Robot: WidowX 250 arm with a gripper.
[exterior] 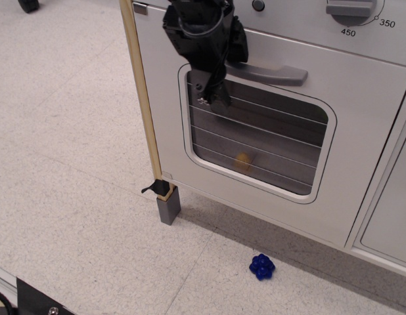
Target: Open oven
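The oven (360, 164) has a silver-grey door that stands closed. Its rounded clear window (262, 141) is crossed by thin wires. The grey bar handle (275, 72) runs across the top of the door. My black gripper (226, 69) hangs in front of the door at the handle's left end. One finger (211, 90) reaches below the handle over the window's top left corner. The other finger (240, 46) sits above the handle. The jaws stand apart, with the handle's left end between them.
A small yellow object (243, 161) lies inside the oven behind the window. A blue knobbly toy (262, 266) lies on the floor in front. A wooden side post (140, 98) with a grey foot (169, 205) edges the oven's left. A plain grey cabinet door (393, 210) is on the right.
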